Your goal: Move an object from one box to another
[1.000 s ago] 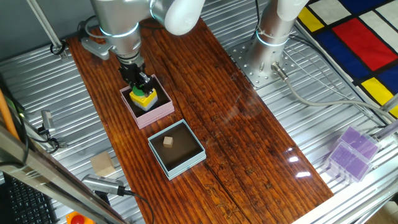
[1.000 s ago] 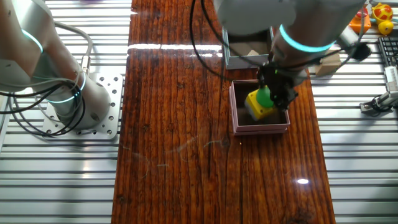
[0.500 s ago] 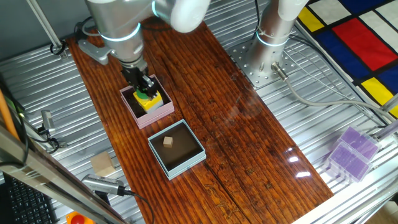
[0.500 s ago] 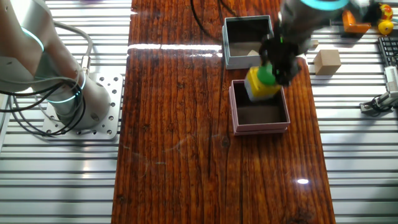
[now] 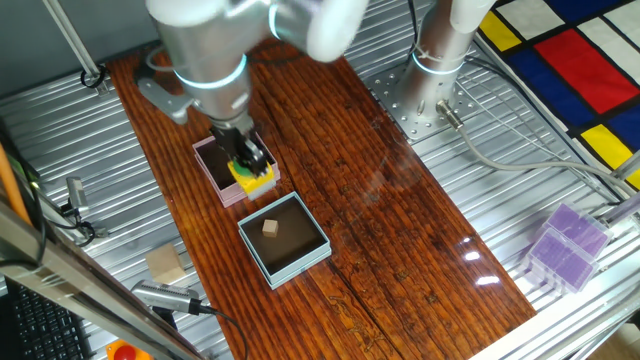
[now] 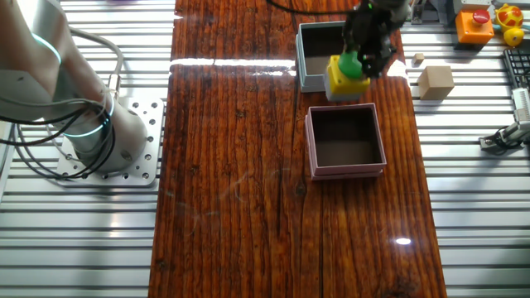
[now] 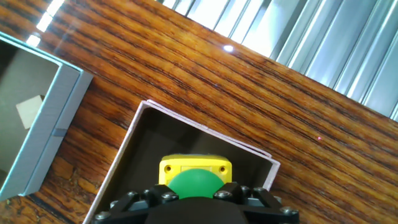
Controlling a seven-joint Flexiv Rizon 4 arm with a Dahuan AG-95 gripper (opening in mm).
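Note:
My gripper (image 5: 247, 158) is shut on a yellow block with a green round top (image 5: 254, 178) and holds it in the air. In the other fixed view the block (image 6: 345, 80) hangs between the pale pink box (image 6: 310, 145), which is empty, and the light blue box (image 6: 303, 64). The gripper (image 6: 363, 56) is right above it. In the hand view the block (image 7: 194, 169) sits between my fingers (image 7: 194, 198), over the pink box (image 7: 205, 134), with the blue box (image 7: 53, 121) at the left. A small tan cube (image 5: 270, 228) lies in the blue box (image 5: 252, 247).
A wooden cube (image 6: 436, 81) and a smaller one (image 6: 418, 59) lie on the metal slats beside the boxes. A second arm's base (image 5: 425, 90) stands at the board's far side. A purple plastic case (image 5: 565, 245) sits at the right.
The gripper has lifted the yellow block out of the pink box and carried it towards the light blue box. The pink box is now empty.

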